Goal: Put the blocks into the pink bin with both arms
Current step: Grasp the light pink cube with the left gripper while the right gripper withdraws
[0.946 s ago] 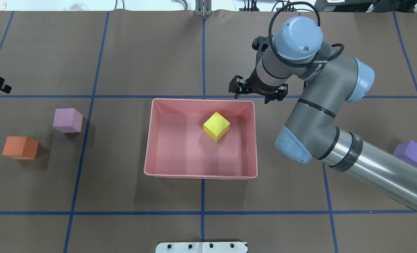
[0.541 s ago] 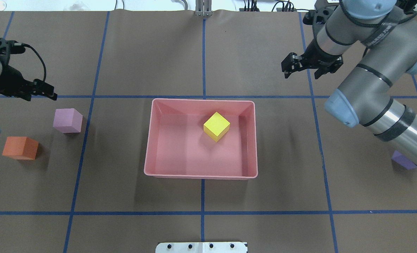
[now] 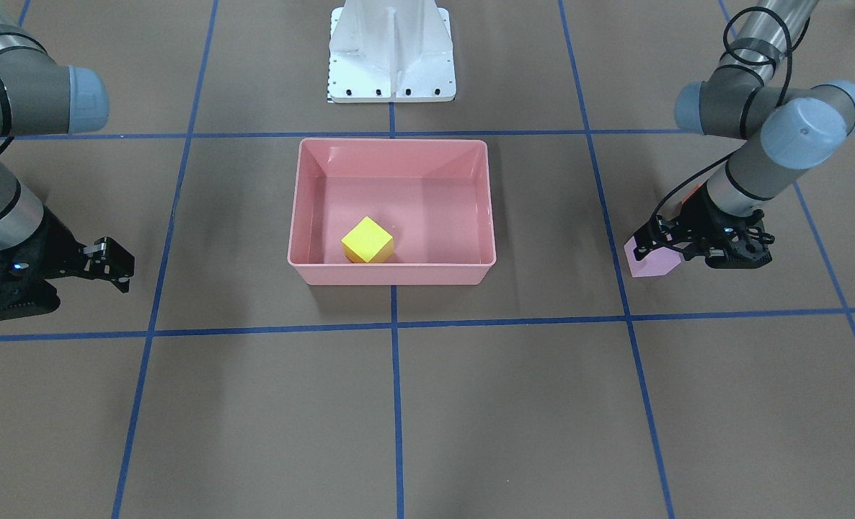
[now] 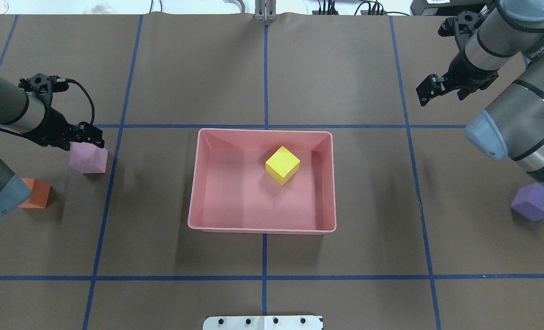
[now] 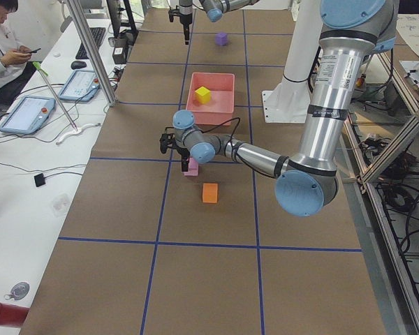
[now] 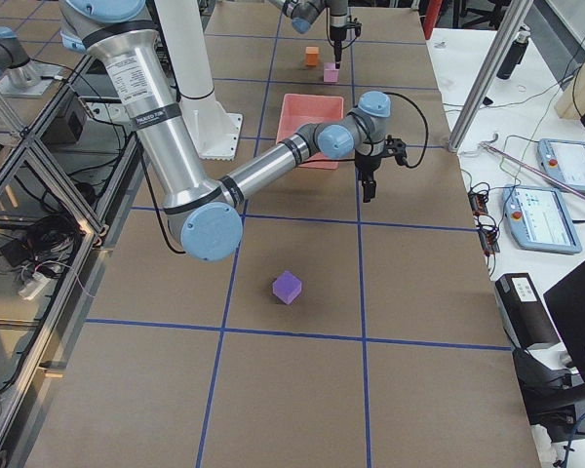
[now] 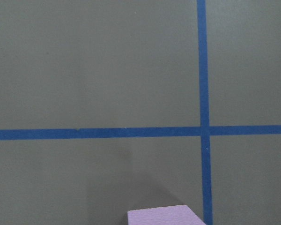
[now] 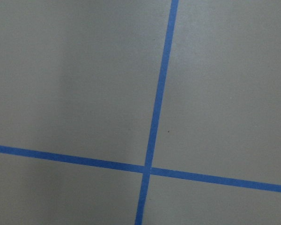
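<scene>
Left hand (image 4: 87, 134) hangs at the far edge of the light pink-lilac block (image 4: 87, 158); its fingers are wide open. Right hand (image 4: 429, 89) is spread above the brown surface (image 4: 345, 68), well apart from the dark purple block (image 4: 534, 201). Yellow block (image 4: 282, 164) sits in the pink bin (image 4: 263, 132); orange block (image 4: 37, 193) lies outside. The front view misses the purple one.

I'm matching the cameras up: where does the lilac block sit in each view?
Front-facing: lilac block, right of pink bin.
Overhead: block left of bin.
Exterior left: block centre, nearer than bin.
Exterior right: block top, beyond bin.
Left wrist: block at bottom edge.
Right wrist: not in it.
Shared landmark: the pink bin.
</scene>
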You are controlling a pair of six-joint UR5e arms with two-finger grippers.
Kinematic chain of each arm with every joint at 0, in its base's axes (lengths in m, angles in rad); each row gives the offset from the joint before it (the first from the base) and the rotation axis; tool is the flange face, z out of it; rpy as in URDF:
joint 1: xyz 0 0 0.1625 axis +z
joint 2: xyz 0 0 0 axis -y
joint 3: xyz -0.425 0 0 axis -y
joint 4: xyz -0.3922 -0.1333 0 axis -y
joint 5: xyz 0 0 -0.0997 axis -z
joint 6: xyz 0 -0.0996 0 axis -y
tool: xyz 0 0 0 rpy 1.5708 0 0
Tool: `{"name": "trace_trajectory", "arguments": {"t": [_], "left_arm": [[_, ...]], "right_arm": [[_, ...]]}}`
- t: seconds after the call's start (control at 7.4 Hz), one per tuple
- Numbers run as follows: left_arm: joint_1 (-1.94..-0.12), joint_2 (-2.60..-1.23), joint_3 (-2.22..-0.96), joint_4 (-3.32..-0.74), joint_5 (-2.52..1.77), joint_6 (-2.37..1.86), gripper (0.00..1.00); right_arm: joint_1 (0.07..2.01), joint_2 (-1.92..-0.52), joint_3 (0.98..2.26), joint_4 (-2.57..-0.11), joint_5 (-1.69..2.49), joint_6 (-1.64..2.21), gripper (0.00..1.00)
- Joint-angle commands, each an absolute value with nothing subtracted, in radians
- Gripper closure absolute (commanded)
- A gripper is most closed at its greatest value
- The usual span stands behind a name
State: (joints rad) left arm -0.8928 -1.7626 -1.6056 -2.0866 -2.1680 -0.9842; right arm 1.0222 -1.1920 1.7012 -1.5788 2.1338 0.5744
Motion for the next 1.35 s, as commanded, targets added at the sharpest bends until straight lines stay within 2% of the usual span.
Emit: {"name": "trace_trajectory", "arguments": {"t": [0.0,0.14,0.27,0.54,0.81,0.95,1.22], "left_arm": [[-0.824,-1.761,-1.605,-2.085,-2.062,-1.023,0.01],[-0.819,-1.761,-1.606,-2.083,-2.054,-1.025,0.54],[-0.819,-1.758,-1.606,-2.083,-2.051,-1.020,1.00],[-0.830,-1.753,-1.697,-2.030,-2.119,-1.011,1.00],[-0.868,-1.775,-1.887,-1.845,-2.222,-1.025,1.00],[-0.868,-1.843,-1.932,-1.756,-2.226,-1.052,1.00],[-0.800,-2.051,-1.916,-1.707,-2.249,-1.319,1.00]], "right_arm": [[1.025,-1.209,1.701,-1.577,2.134,0.565,0.00],[1.026,-1.212,1.701,-1.577,2.134,0.565,0.00],[1.025,-1.218,1.701,-1.577,2.134,0.565,0.00],[1.031,-1.236,1.701,-1.572,2.135,0.540,0.00],[1.060,-1.288,1.709,-1.572,2.135,0.476,0.00],[1.087,-1.319,1.715,-1.568,2.135,0.418,0.00],[1.117,-1.452,1.767,-1.487,2.151,0.388,0.00]]}}
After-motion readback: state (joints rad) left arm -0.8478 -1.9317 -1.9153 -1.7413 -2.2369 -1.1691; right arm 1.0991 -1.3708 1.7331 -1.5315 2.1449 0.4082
